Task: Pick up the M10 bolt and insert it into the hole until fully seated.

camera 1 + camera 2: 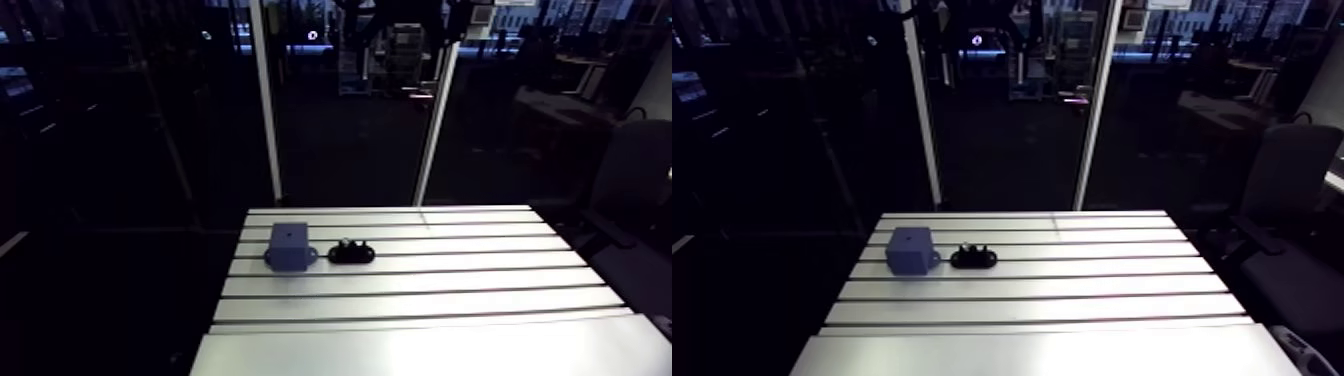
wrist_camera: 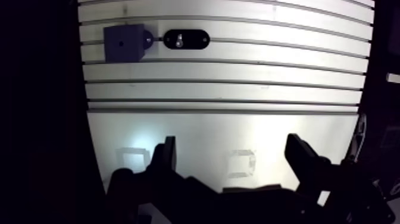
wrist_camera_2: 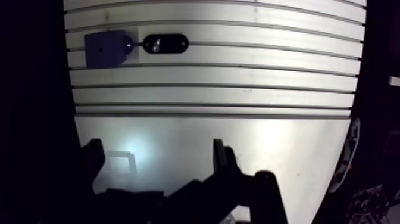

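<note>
End effector [image 2: 232,144] wide open, nothing held, over the near end of the surface [image 2: 238,77]. M10 bolt [image 2: 180,40] sits in a black oval holder [image 2: 197,39], well ahead of the fingers, off to one side, just beside the blue block [image 2: 132,50] with the hole [image 2: 121,43].

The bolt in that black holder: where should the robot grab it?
Probably its exposed top end, from straight above: the bolt seems to stand upright in the black oval holder, its lower part hidden, and the blue block crowds one end.
</note>
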